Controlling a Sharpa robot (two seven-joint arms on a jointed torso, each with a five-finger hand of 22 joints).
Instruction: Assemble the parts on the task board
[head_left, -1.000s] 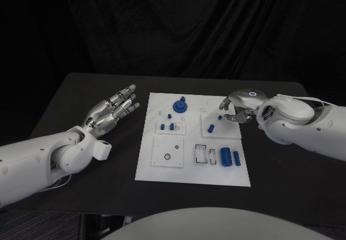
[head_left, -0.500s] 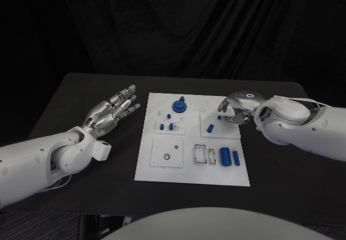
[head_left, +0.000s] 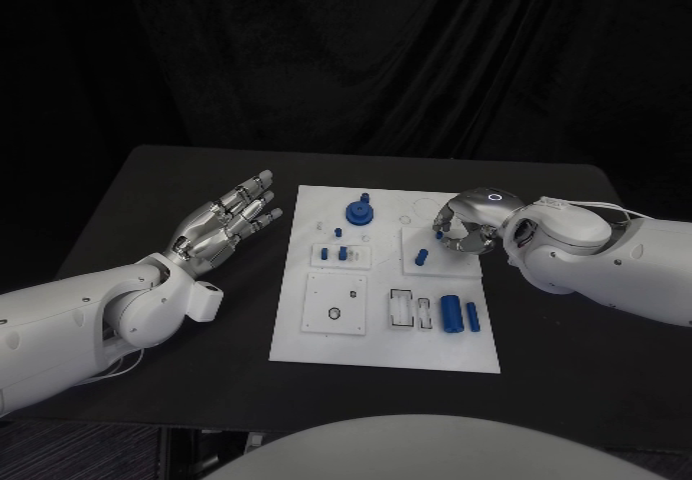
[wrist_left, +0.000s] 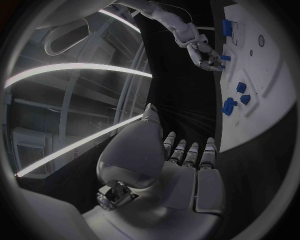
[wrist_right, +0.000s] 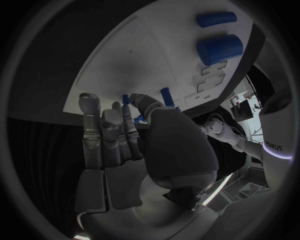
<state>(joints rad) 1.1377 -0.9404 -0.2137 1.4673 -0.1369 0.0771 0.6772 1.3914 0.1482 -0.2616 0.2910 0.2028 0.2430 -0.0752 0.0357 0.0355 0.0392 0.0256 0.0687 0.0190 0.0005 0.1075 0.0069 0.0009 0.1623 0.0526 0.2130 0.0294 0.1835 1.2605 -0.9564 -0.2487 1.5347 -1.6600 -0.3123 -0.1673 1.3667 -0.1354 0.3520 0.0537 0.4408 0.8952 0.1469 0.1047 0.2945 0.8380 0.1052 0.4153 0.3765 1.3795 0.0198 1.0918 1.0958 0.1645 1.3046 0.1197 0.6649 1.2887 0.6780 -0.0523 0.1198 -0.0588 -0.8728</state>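
The task board (head_left: 387, 340) lies flat in the middle of the black table (head_left: 577, 330). The right hand (head_left: 469, 220) hangs over the board's far right part, fingers curled downward beside a small blue peg (head_left: 421, 257) standing in a raised white block; whether the fingers actually pinch anything cannot be told. The left hand (head_left: 224, 220) rests above the table just off the board's left edge, palm facing sideways, fingers spread, holding nothing. A blue gear-like part (head_left: 358, 211) stands near the board's far edge. Two blue cylinders (head_left: 460, 313) lie side by side near the board's right edge, next to empty rectangular slots.
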